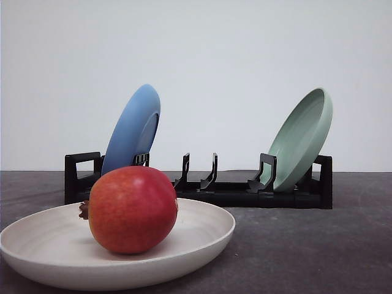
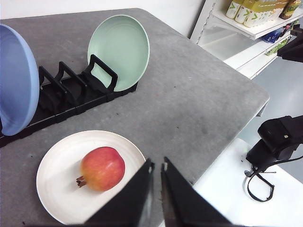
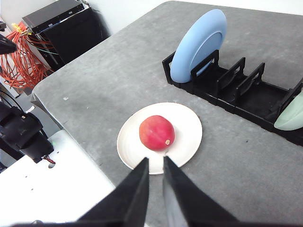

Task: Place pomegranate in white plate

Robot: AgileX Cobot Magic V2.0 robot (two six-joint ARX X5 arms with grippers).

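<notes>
A glossy, round red pomegranate [image 1: 133, 209] sits inside the matte, shallow white plate [image 1: 202, 242] on a speckled grey table [image 1: 318, 245], its tan calyx nub pointing sideways. The left gripper [image 2: 157, 171] hangs above the plate's edge, its black wedge-shaped fingers nearly together and holding nothing. The right gripper [image 3: 155, 165] does likewise. Beyond both stands a black slotted rack [image 3: 246, 94] holding a smooth blue plate [image 3: 199, 45] and a pale green plate [image 2: 119, 51], both tilted. The left wrist view adds shelves of bottles [image 2: 255, 9]; their labels are unreadable.
</notes>
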